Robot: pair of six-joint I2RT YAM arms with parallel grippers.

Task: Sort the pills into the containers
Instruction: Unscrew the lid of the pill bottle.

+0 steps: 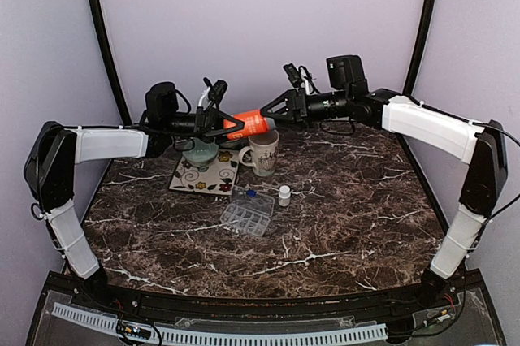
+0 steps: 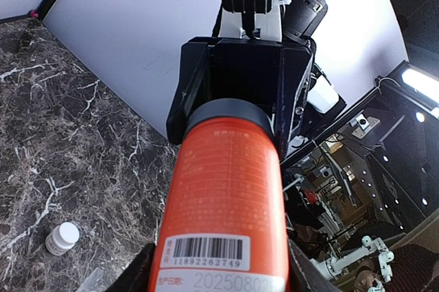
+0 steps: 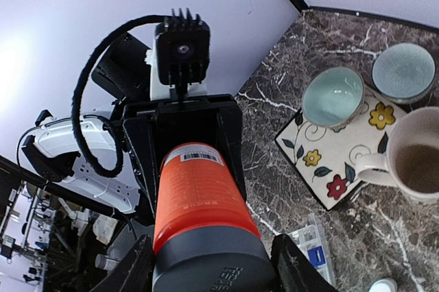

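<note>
Both arms are raised over the far half of the table [image 1: 341, 224], sharing one orange bottle [image 1: 252, 123] held level in the air between them. The left gripper [image 1: 230, 125] is clamped on the bottle's base end, fingers tight against the orange body, barcode label facing its wrist camera. The right gripper [image 1: 272, 113] is closed round the dark cap [image 3: 212, 264] at the other end, one finger on each side, no gap showing. The bottle points left to right, cap to the right, and touches nothing but the two grippers. It hangs above the far-left part of the table, over a cream mug [image 1: 264, 153] and a floral tile [image 1: 203, 177]. A pale teal bowl [image 3: 333, 96] sits on the tile, and a second bowl [image 3: 403, 71] is just beyond it, off the tile. The mug stands upright at the tile's right edge. Nearer, around table centre, a clear pill organizer [image 1: 246, 216] lies flat, and a small white bottle [image 1: 284, 195] stands upright just to its right, apart from it. Whether the organizer's cells hold pills, cannot tell. Cap is on the orange bottle.
</note>
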